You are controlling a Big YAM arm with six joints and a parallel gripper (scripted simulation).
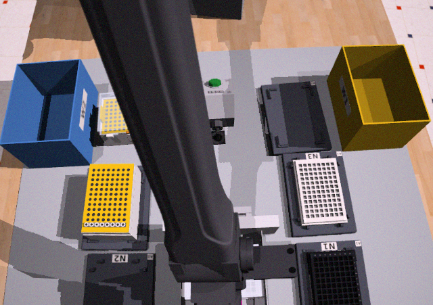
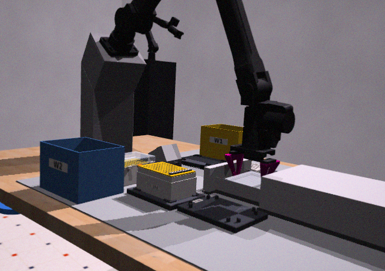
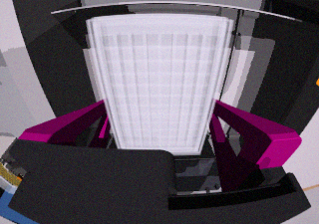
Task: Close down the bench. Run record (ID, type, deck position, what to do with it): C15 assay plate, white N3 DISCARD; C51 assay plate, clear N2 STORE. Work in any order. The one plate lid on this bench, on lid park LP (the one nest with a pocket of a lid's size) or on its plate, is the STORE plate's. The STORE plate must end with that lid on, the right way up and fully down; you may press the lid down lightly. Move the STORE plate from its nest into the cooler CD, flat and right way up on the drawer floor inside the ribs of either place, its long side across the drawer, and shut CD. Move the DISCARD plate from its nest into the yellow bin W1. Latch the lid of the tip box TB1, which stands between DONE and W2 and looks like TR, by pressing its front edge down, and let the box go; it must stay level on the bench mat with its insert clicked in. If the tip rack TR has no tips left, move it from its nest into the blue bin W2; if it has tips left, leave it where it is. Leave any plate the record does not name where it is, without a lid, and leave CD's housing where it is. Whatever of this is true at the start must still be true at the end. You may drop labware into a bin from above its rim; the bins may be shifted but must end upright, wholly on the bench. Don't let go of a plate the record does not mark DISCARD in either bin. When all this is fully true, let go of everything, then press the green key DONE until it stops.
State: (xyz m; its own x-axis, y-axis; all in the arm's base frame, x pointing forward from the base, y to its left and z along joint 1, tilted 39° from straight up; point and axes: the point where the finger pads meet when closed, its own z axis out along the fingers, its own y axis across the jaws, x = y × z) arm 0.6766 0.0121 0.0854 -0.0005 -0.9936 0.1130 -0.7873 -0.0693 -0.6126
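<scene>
My gripper (image 2: 251, 166) (image 3: 159, 103) is shut on the clear assay plate (image 2: 245, 178) (image 3: 159, 79), which has its lid on. The magenta fingers grip its two long sides. The plate is low inside the open drawer (image 2: 214, 172) of the cooler CD (image 2: 326, 184); I cannot tell whether it rests on the floor. The arm hides the gripper in the overhead view. The N2 nest (image 1: 118, 277) is empty. The white plate (image 1: 320, 190) lies in nest N3. The lid park LP (image 1: 293, 116) is empty.
The yellow bin W1 (image 1: 384, 134) (image 2: 217, 140) stands at the back right, the blue bin W2 (image 1: 45, 151) (image 2: 80, 169) at the left. Tip box TB1 (image 1: 111, 116) stands beside W2. Tip rack TR (image 1: 108, 193) (image 2: 166, 175) holds one row of tips. A black plate (image 1: 333, 277) lies in N1. The green key DONE (image 1: 214, 82) is at the back.
</scene>
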